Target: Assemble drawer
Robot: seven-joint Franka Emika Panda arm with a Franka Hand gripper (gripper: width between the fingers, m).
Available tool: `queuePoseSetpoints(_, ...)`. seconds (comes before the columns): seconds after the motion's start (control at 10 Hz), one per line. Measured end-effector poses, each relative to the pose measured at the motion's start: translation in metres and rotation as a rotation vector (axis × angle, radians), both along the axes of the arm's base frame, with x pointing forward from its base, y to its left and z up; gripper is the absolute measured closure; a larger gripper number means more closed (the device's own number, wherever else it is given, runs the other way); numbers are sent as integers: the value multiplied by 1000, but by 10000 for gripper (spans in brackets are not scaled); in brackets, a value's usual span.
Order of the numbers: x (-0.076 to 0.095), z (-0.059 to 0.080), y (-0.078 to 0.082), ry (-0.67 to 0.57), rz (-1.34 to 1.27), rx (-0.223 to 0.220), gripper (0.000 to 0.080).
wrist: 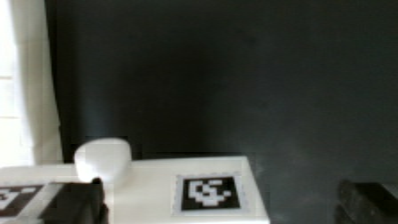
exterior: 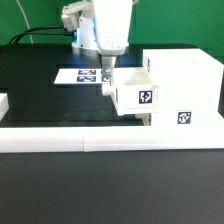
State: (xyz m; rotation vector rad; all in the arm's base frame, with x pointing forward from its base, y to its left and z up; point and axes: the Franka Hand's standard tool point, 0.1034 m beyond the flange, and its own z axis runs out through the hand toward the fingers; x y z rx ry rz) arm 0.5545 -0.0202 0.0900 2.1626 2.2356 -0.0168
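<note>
The white hollow shell (exterior: 185, 80) stands at the exterior view's right, with a tag on its front. One small tray (exterior: 135, 92) with a tag on its face sits against the shell's open side, seemingly partly inside it. My gripper (exterior: 105, 84) hangs over the tray's outer end. In the wrist view the tray (wrist: 160, 175) shows its rounded knob (wrist: 102, 155) and a tag (wrist: 210, 192). My gripper (wrist: 217, 205) has its dark fingers (wrist: 71, 205) far apart, one over the tray and the other beside it, gripping nothing. A white piece (exterior: 3, 102), cut off at the left edge, may be the second tray.
The long low white border rail (exterior: 90, 138) runs along the front of the black table. The marker board (exterior: 82, 75) lies flat behind the gripper. A white strip (wrist: 22, 80) runs along one side of the wrist view. Cables lie at the back.
</note>
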Motion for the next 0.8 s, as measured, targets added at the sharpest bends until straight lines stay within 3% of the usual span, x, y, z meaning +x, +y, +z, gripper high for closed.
queuePoseSetpoints(0.2, -1, -2, -1, 3, -2, 1, 150)
queuePoseSetpoints(0.3, -4, -11, -12, 15, 27, 56, 150)
queuePoseSetpoints(0.4, -4, -17, -21, 22, 5, 80, 150)
queuePoseSetpoints(0.6, -4, -31, -29, 51, 9, 166, 150)
queuePoseSetpoints(0.8, -1, -35, -16, 68, -35, 190, 150)
